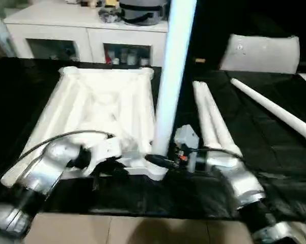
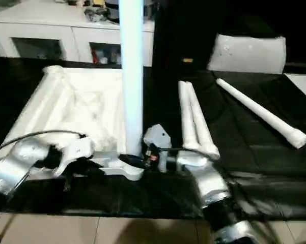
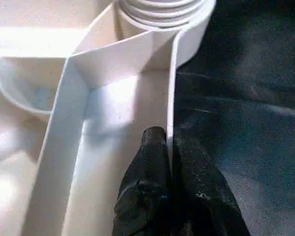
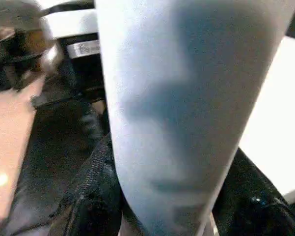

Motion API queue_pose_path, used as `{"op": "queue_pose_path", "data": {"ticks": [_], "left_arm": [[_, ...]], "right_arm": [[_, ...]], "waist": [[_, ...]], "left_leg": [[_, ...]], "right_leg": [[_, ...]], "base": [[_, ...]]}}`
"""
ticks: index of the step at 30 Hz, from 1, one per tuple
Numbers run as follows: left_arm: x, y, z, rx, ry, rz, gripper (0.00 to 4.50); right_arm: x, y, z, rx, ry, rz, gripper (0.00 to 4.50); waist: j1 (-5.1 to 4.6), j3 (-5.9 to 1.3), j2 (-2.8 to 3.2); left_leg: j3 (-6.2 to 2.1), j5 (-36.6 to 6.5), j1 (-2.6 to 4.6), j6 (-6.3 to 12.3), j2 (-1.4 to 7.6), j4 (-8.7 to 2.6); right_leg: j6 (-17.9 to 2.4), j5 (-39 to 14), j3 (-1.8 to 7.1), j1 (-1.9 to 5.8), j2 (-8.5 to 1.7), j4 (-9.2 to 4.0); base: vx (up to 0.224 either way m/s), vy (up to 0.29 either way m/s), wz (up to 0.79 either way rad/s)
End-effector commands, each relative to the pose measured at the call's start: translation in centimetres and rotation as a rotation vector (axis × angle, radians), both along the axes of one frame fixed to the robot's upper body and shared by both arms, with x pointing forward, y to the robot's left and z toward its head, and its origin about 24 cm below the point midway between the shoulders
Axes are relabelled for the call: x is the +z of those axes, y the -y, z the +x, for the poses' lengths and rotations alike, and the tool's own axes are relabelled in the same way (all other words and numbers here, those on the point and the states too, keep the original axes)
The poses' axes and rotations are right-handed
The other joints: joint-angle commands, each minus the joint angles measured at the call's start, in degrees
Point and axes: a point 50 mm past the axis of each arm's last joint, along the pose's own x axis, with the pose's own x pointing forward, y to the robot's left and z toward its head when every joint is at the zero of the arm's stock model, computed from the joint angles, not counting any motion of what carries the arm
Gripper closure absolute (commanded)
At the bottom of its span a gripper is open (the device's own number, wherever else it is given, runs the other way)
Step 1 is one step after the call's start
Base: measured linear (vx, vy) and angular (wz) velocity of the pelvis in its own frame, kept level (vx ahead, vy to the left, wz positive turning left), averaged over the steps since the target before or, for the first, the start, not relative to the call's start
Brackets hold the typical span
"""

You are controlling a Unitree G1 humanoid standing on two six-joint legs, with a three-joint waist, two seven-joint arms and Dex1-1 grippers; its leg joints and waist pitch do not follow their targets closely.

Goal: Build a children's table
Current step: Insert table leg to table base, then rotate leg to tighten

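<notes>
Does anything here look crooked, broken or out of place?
Nothing looks broken or spilled. The table top lies upside down on purpose. One leg stands upright in its near corner socket; three spare legs lie loose on the black work table beside it.

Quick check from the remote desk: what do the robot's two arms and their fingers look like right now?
Both forearms are silver metal cylinders with black joint sections. A thin black cable loops over the left arm. The right arm has a grey wrist block and a small red-orange mark. Fingers are black.

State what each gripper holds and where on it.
Left gripper pinches the side wall of the upturned table top near its corner socket. Right gripper clasps the upright leg near its lower end.
</notes>
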Motion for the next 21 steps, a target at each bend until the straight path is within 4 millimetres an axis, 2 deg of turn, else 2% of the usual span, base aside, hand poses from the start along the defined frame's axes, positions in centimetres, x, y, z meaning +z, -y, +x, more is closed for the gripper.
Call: {"op": "queue_pose_path", "data": {"ticks": [1, 2, 3, 4, 5, 6, 7, 8, 9, 11, 13, 17, 18, 21], "left_arm": [[1.4, 0.4, 0.1, 0.135, 0.102, -0.089, 4.5], [1.3, 0.6, -0.4, 0.175, 0.103, -0.109, 4.5], [1.2, 0.7, -0.6, 0.194, 0.103, -0.119, 4.5], [1.1, 1.1, -1.3, 0.255, 0.103, -0.151, 4.5], [1.1, 1.4, -1.6, 0.274, 0.103, -0.163, 4.5], [1.1, 1.9, -1.9, 0.295, 0.102, -0.175, 4.5], [1.2, 2.3, -2.1, 0.314, 0.102, -0.184, 4.5], [1.2, 2.8, -2.3, 0.325, 0.097, -0.193, 4.5], [1.3, 3.3, -2.5, 0.33, 0.094, -0.202, 4.5], [1.5, 5.2, -2.9, 0.329, 0.089, -0.224, 4.5], [1.5, 5.5, -2.9, 0.326, 0.09, -0.224, 4.5], [1.4, 6.2, -2.9, 0.307, 0.104, -0.173, 4.5], [1.3, 6.3, -2.8, 0.306, 0.107, -0.153, 4.5], [1.3, 6.3, -2.7, 0.298, 0.113, -0.134, 4.5]], "right_arm": [[-5.0, 0.5, -1.4, -0.087, -0.181, -0.177, 2.61], [-5.0, 0.5, -1.1, -0.129, -0.179, -0.169, 2.61], [-5.0, 0.4, -1.0, -0.149, -0.178, -0.165, 2.61], [-4.9, 0.3, -0.5, -0.207, -0.179, -0.15, 2.61], [-4.9, 0.2, -0.3, -0.23, -0.183, -0.143, 2.61], [-4.8, 0.1, 0.0, -0.258, -0.188, -0.138, 2.61], [-4.8, 0.0, 0.2, -0.282, -0.194, -0.133, 2.61], [-4.7, -0.2, 0.5, -0.303, -0.202, -0.126, 2.61], [-4.7, -0.4, 0.7, -0.321, -0.208, -0.121, 2.61], [-4.6, -1.1, 1.3, -0.377, -0.245, -0.098, 2.61], [-4.6, -1.2, 1.3, -0.381, -0.251, -0.094, 2.61], [-4.8, -1.8, 1.3, -0.389, -0.268, -0.1, 2.61], [-4.9, -2.0, 1.3, -0.392, -0.271, -0.101, 2.61], [-5.1, -2.2, 1.2, -0.399, -0.281, -0.099, 2.61]], "waist": [[0.11, -0.65, 0.39], [-0.13, -0.73, -0.13], [-0.25, -0.86, 0.22], [-0.62, -1.08, -0.33], [-0.62, -0.91, 0.11], [-0.77, -1.14, -0.2], [-0.86, -1.37, -0.02], [-0.77, -1.13, -0.42], [-0.72, -1.13, -0.2], [-0.73, -0.95, -0.64], [-0.63, -0.84, -0.57], [-0.64, -0.69, -0.66], [-0.59, -0.58, -0.39], [-0.72, -0.43, -0.24]], "left_leg": [[-2.95, -21.27, -1.5, -0.89, 5.58, -5.44], [-2.71, -20.6, -1.46, -0.24, 5.46, -5.3], [-2.65, -20.23, -1.48, -0.41, 5.59, -5.22], [-2.24, -18.52, -1.51, 0.12, 5.55, -5.05], [-2.31, -18.09, -1.64, 0.24, 5.54, -5.09], [-1.93, -15.88, -1.73, 0.92, 5.35, -4.91], [-1.79, -13.9, -1.82, 1.27, 5.38, -4.84], [-1.52, -13.81, -1.81, 2.11, 5.08, -4.68], [-1.57, -14.01, -1.77, 2.07, 5.15, -4.68], [-1.62, -14.75, -1.97, 2.0, 5.16, -4.82], [-1.73, -15.49, -1.84, 1.77, 5.14, -4.81], [-1.84, -16.52, -1.75, 1.73, 5.22, -4.94], [-1.89, -17.36, -1.69, 1.37, 5.21, -4.99], [-2.15, -20.5, -1.54, 0.29, 5.22, -5.11]], "right_leg": [[-7.88, -29.88, 4.06, 0.34, -6.98, -5.91], [-8.1, -29.08, 4.06, 0.19, -6.75, -6.01], [-8.87, -27.57, 4.18, 0.2, -6.87, -5.73], [-9.73, -24.44, 4.14, 0.15, -6.51, -5.72], [-10.23, -23.06, 4.04, 0.06, -6.41, -5.55], [-11.06, -18.65, 3.95, 0.19, -5.99, -5.45], [-12.26, -14.06, 3.88, 0.46, -5.93, -5.05], [-12.1, -14.22, 3.75, 0.35, -5.74, -5.41], [-12.19, -14.47, 3.8, 0.35, -5.86, -5.24], [-11.61, -17.41, 3.81, 0.46, -6.01, -5.5], [-10.57, -19.67, 3.81, 0.24, -5.99, -5.8], [-9.99, -19.83, 3.83, 0.06, -5.93, -5.82], [-9.7, -20.77, 3.89, -0.08, -5.95, -5.89], [-8.97, -23.42, 3.92, -0.3, -6.02, -6.1]], "base": [[0.0, 0.0, 0.0], [0.0, 0.0, 0.0], [0.0, 0.0, 0.0], [0.0, 0.0, 0.0], [0.0, 0.0, 0.0], [0.0, 0.0, 0.0], [0.0, 0.0, 0.0], [0.0, 0.0, 0.0], [0.0, 0.0, 0.0], [0.0, 0.0, 0.0], [0.0, 0.0, 0.0], [0.0, 0.0, 0.0], [0.0, 0.0, 0.0], [0.0, 0.0, 0.0]]}}
